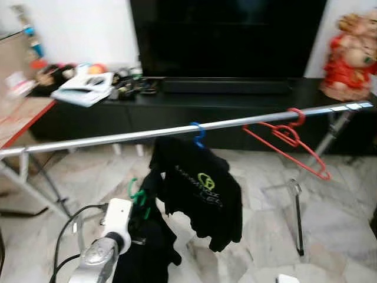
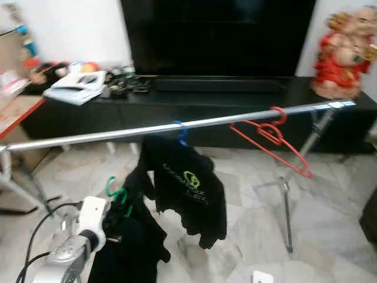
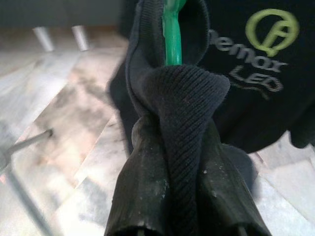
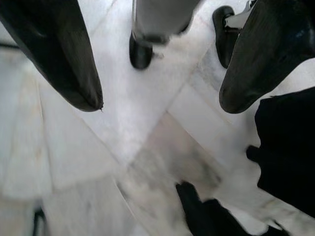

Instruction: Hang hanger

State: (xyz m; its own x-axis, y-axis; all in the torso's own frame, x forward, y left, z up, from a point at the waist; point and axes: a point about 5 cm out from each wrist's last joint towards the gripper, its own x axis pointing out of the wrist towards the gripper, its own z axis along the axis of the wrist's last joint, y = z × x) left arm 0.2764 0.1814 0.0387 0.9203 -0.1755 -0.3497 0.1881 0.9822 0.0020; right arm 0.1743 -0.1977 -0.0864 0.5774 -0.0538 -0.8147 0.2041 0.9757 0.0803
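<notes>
Two hangers already hook over the silver clothes rail (image 1: 118, 137), which slants across the room in front of a black TV cabinet (image 1: 224, 106): a blue hanger (image 1: 198, 134) near the rail's middle, carrying a black T-shirt (image 1: 203, 191) with a green and grey logo, and a bare red hanger (image 1: 287, 140) further along toward the rail's higher end, tilted and dangling below the bar. The green hanger (image 1: 137, 195) is not on the rail; it sits well below it, just beside the hung T-shirt, with its hook poking up out of a second black garment (image 1: 147, 242). The left gripper (image 3: 172, 147) is pressed together on the ribbed collar of that garment, pinching the dark knit fabric right where the green plastic stem rises from it, and the silver left arm (image 1: 103, 250) reaches up toward the bundle from under the rail. The right gripper (image 4: 160, 101) is spread wide, its two black fingers (image 4: 59, 54) apart and pointing down at the pale marble floor (image 4: 147, 147), with dark cloth lying near one fingertip. Behind the rail, on the cabinet, lie an open magazine (image 1: 88, 88) and small clutter, a dark television (image 1: 227, 35) stands above it, and a red and gold figurine (image 1: 349, 53) sits beyond the rail's higher end.
</notes>
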